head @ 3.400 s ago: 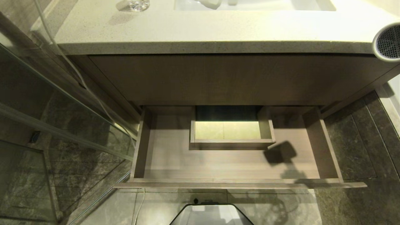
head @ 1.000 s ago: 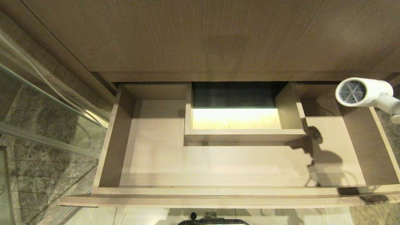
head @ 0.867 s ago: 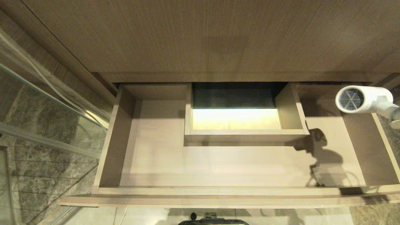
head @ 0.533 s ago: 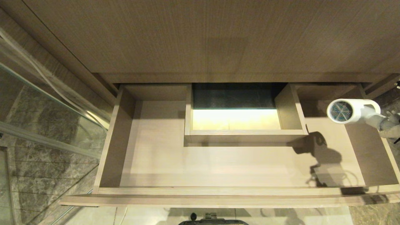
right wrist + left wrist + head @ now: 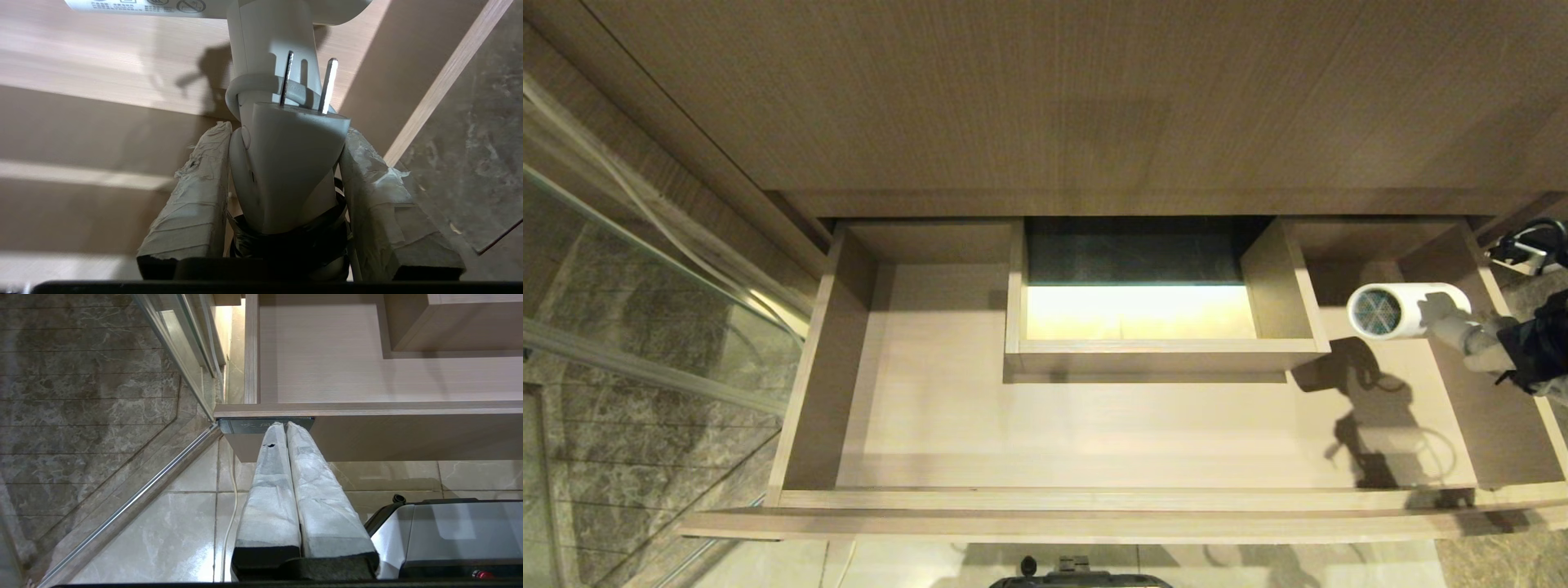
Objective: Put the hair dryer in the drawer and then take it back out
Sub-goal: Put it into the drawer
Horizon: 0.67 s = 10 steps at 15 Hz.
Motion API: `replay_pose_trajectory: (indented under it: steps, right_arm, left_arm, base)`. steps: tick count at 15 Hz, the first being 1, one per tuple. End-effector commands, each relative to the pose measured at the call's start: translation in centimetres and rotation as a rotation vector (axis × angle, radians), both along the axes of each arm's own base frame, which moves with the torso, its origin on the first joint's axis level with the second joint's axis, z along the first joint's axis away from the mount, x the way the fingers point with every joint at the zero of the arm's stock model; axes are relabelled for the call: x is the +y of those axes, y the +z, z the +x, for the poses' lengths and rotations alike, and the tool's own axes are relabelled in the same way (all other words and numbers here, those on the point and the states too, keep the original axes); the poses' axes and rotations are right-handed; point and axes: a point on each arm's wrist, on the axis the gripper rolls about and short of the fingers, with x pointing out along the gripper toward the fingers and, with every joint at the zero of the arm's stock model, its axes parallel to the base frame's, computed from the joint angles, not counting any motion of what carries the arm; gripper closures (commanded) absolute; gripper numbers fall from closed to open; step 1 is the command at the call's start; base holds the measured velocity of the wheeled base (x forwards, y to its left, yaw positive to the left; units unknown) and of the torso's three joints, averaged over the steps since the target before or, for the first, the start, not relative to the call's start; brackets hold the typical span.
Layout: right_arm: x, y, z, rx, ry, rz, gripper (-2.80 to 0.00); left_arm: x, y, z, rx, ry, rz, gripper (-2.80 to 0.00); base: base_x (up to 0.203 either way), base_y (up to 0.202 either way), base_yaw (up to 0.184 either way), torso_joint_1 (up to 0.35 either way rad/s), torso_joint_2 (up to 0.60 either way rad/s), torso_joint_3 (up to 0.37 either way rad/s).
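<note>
The drawer [image 5: 1094,433] stands pulled out, light wood-grain, with a boxed cut-out [image 5: 1160,355] at its mid-back. The small white hair dryer [image 5: 1409,310] hangs over the drawer's right end, apart from its shadow on the floor, its mesh grille turned left. My right gripper [image 5: 1462,335] reaches in from the right and is shut on the dryer's handle and bundled plug. In the right wrist view the taped fingers [image 5: 196,183] flank the plug [image 5: 286,163] and a black tie. My left gripper [image 5: 282,426] is shut, parked below the drawer's front panel [image 5: 408,433].
A tall wood panel [image 5: 1054,98] rises above the drawer. A glass shower screen [image 5: 645,327] and marble floor are at the left. A white cord [image 5: 229,522] lies on the pale floor tiles. My own base [image 5: 1078,580] sits just before the drawer front.
Since the oldest frame the camera has dropped towards the drawer. Over the last second the right gripper has carried the hair dryer down and leftward, lower over the drawer's right end.
</note>
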Motion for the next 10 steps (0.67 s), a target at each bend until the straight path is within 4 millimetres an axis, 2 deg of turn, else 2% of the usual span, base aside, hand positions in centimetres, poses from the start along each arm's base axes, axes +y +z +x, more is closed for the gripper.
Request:
replay_pose_trajectory:
  steps: [1,6,10]
  right_arm:
    - [-0.8,-2.1,2.2,0.041,-0.039,-0.041,0.0]
    - [-1.1,-6.0,7.1,0.024,-0.051,-0.106,0.0]
    - [-1.5,-7.7,10.4,-0.031,-0.04,-0.123,0.0]
  left_arm:
    - [0.0,0.0,0.0,0.001,-0.001,0.0,0.0]
    - [0.0,0.0,0.0,0.0,0.001,0.0,0.0]
    - [0.0,0.0,0.0,-0.001,0.001,0.0,0.0]
  base:
    - [0.0,0.0,0.0,0.0,0.0,0.0]
    - [0.0,0.0,0.0,0.0,0.0,0.0]
    - [0.0,0.0,0.0,0.0,0.0,0.0]
